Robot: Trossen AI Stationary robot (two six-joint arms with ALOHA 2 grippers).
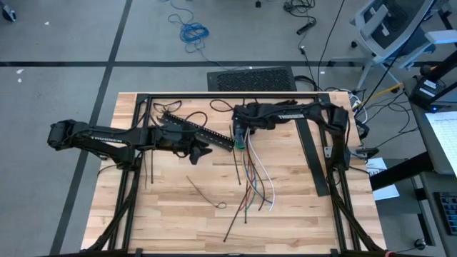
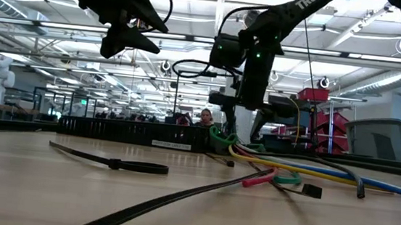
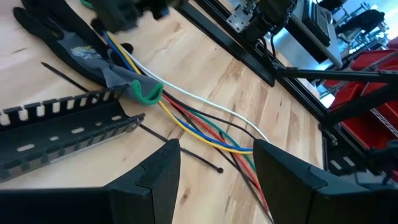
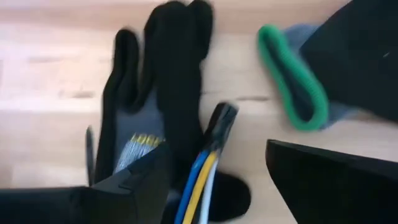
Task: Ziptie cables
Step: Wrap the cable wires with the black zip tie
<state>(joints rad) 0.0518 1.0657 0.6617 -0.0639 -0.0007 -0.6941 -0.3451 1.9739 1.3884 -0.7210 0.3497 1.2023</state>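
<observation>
Nearest the lens, a loose ziptie (image 2: 178, 198) runs past the cables (image 1: 254, 177). Those cables trail lengthwise toward the table's front from their upper ends, where the right gripper (image 1: 239, 134) hangs spread, nothing pinched. Beside them, the left gripper (image 1: 202, 150) hovers half-spread, farther off.

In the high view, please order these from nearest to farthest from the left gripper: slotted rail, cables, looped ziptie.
From the left gripper:
1. Slotted rail, right beside it, toward the table's back.
2. Looped ziptie, toward the table's front.
3. Cables, to its right, under the right gripper.
</observation>
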